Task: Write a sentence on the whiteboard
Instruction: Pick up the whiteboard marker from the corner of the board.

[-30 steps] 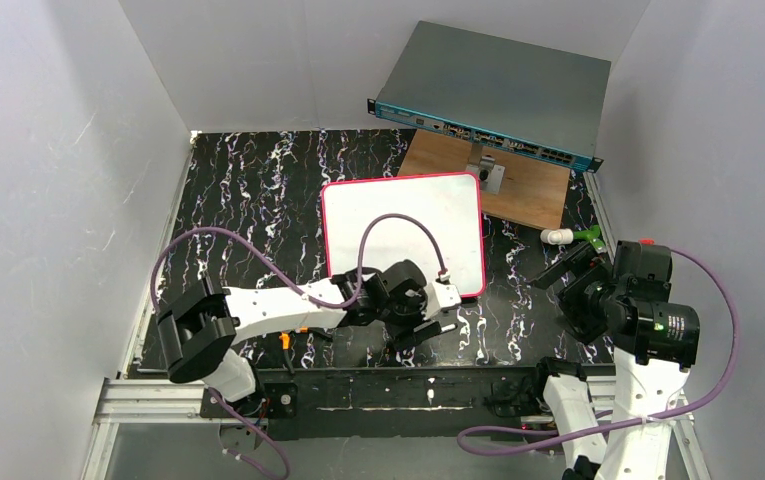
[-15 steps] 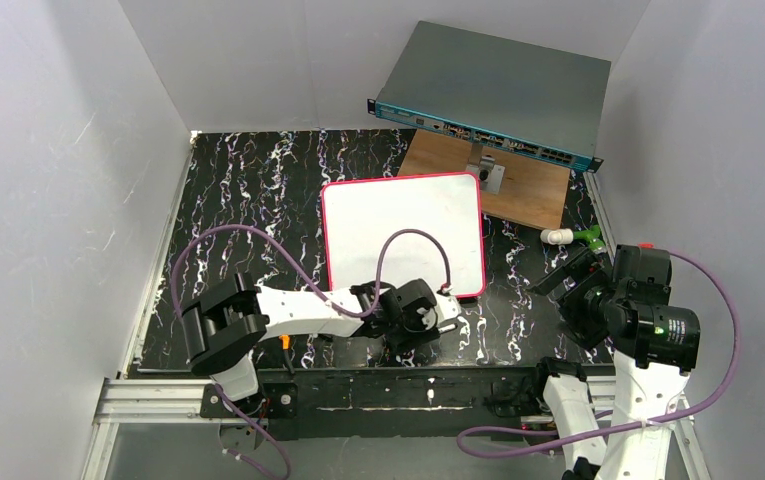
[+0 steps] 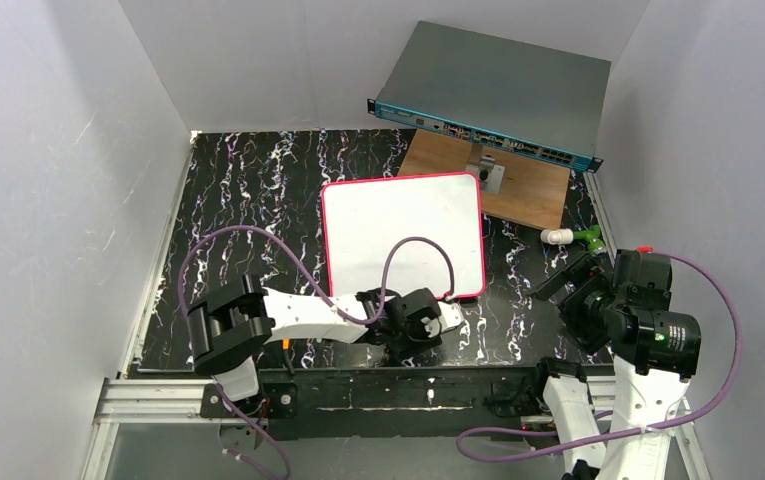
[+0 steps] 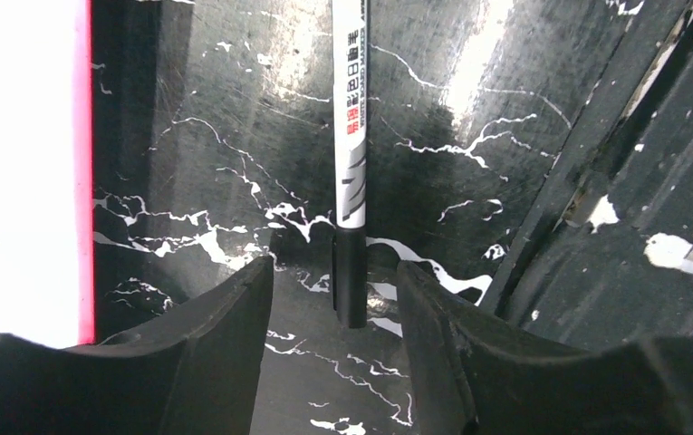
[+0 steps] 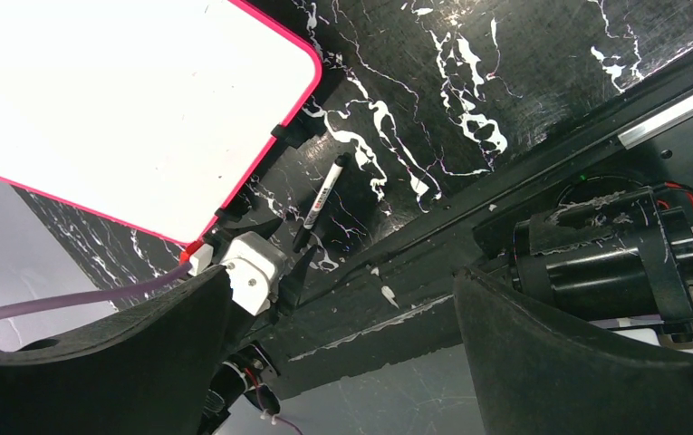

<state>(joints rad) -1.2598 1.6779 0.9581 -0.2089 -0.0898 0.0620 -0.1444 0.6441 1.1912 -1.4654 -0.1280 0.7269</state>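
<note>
Left gripper (image 4: 333,267): fingers apart, straddling the black end of a marker (image 4: 351,136) that lies flat on the marbled black table (image 3: 248,190). Whiteboard (image 3: 403,235): flat at table centre, pink edge just beside the marker. Right gripper (image 5: 341,276): fingers wide apart, holding nothing, at the table's right side.

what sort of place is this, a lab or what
Probably a robot lab test cell: plain grey walls box in a black marbled table, an aluminium rail runs along its near edge, and a whiteboard and a network switch sit there like props.
</note>
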